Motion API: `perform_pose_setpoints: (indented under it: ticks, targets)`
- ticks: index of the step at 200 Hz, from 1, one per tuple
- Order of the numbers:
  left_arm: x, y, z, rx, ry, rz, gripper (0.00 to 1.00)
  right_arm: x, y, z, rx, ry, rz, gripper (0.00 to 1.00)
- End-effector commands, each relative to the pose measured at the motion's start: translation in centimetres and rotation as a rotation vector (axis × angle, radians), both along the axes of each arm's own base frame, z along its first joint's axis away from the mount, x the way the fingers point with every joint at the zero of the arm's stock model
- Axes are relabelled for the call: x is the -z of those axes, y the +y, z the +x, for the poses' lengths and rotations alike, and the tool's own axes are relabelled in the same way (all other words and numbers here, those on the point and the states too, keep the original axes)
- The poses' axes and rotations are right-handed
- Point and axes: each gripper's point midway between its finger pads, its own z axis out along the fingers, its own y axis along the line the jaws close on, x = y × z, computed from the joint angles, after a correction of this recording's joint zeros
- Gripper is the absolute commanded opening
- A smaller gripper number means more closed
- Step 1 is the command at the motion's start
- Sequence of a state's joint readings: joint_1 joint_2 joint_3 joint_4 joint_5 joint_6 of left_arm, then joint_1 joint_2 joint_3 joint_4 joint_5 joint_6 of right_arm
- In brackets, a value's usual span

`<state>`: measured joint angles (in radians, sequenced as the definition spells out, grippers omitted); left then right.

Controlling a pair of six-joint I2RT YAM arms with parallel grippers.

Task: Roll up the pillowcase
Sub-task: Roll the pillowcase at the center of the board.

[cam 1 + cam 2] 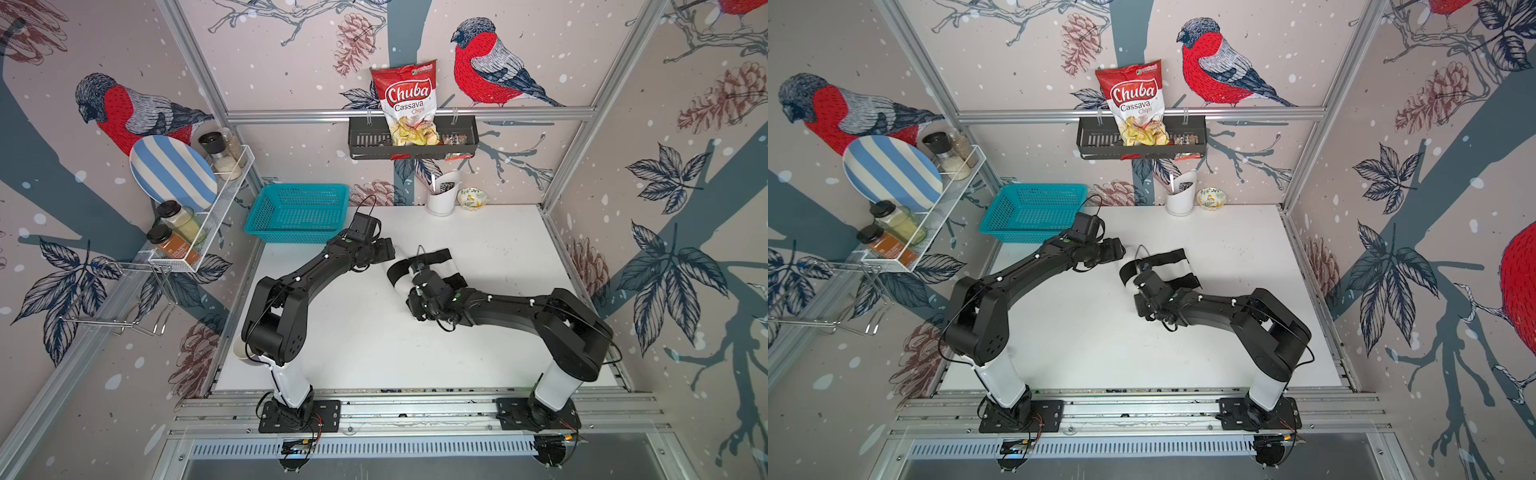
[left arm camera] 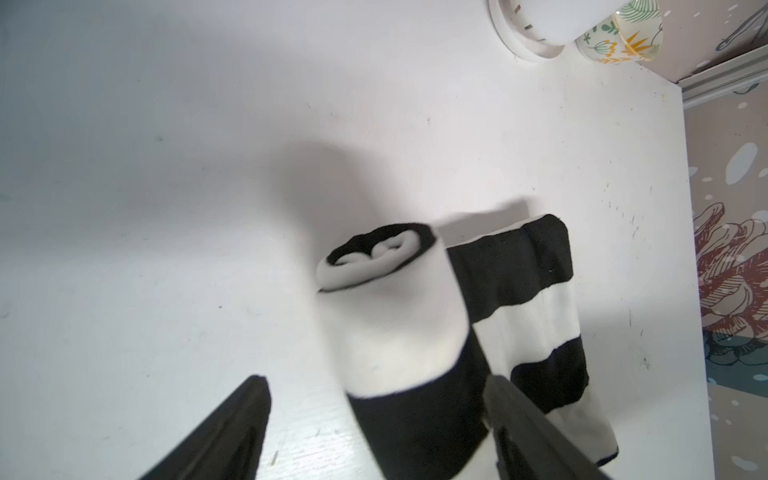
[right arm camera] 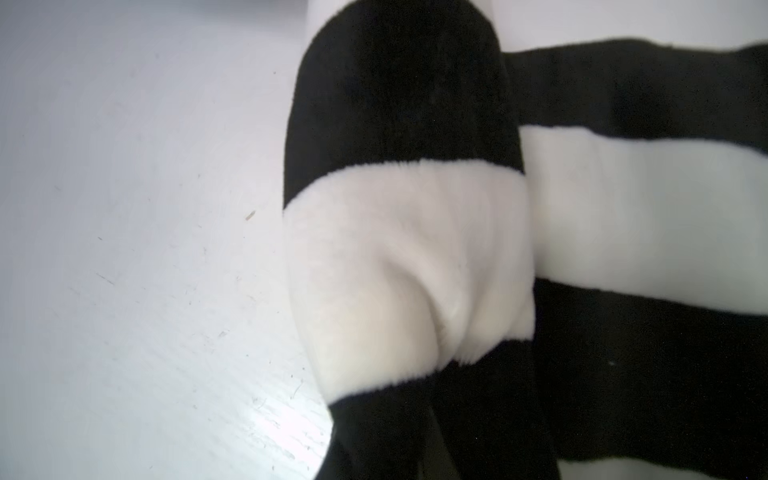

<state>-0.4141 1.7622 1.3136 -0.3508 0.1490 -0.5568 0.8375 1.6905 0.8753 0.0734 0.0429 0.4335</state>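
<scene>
Now, the pillowcase [image 1: 400, 281] lies mid-frame on the bench [image 1: 353, 340], partly rolled: roll on the left, loose tail stretching right, so I'd roll rightward. Your right hand [image 1: 422, 282] sits on it, nearer; I cannot tell its grip. Your left hand [image 1: 384, 250], spread wide and empty, is just upper left.

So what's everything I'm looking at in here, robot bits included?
pillowcase: one, black and white stripes, mid-table, mostly rolled
basket: one, teal, table's back left corner
plate: one, blue and white stripes, standing in the wall rack
jars: four, three dark-lidded, same rack
chips bag: one, red and white, in the black shelf on the back wall
utensil holder: one, white, back of table
bowl: one, floral, beside the holder
table: one, white
left gripper: one, black, open, near the roll's end
right gripper: one, black, on the roll, jaws hidden
</scene>
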Motion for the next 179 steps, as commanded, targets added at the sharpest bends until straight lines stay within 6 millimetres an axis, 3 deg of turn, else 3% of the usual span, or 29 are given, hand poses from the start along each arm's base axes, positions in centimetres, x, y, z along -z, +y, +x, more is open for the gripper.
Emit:
perform_pose_setpoints:
  ticks: [1, 31, 53, 84, 92, 105, 139, 150, 156, 179]
  targets:
    - [0.1, -0.5, -0.4, 0.028, 0.003, -0.043, 0.84, 0.1, -0.6, -0.7, -0.002, 0.186, 0.245, 0.0]
    - [1.3, -2.6, -1.0, 0.057, 0.029, -0.089, 0.82, 1.7, -4.0, 0.2, 0.082, 0.333, 0.396, 0.0]
    - [2.6, -4.8, -1.0, 0.093, 0.051, -0.09, 0.82, 2.5, -5.2, 0.4, 0.109, 0.42, 0.508, 0.0]
    - [5.1, -7.8, -0.4, 0.131, 0.09, -0.07, 0.8, 2.7, -6.2, 0.9, 0.132, 0.402, 0.49, 0.07]
    - [6.0, -8.2, -0.3, 0.137, 0.109, -0.059, 0.79, 2.7, -6.5, 1.1, 0.143, 0.395, 0.475, 0.15]
    - [7.4, -8.8, -0.3, 0.141, 0.136, -0.044, 0.75, 2.4, -7.1, 1.4, 0.167, 0.364, 0.434, 0.35]
    - [9.4, -9.4, -0.6, 0.154, 0.165, -0.029, 0.69, 0.8, -10.3, 2.3, 0.294, 0.209, 0.218, 0.62]
    - [9.5, -9.5, -0.8, 0.157, 0.166, -0.029, 0.68, -0.4, -11.3, 2.6, 0.343, 0.117, 0.096, 0.81]
    - [9.6, -9.5, -0.8, 0.159, 0.167, -0.03, 0.68, -1.2, -11.7, 2.5, 0.359, 0.063, 0.019, 0.99]
    - [9.5, -9.5, -0.9, 0.161, 0.164, -0.029, 0.67, -4.7, -11.3, 2.2, 0.372, -0.159, -0.216, 1.0]
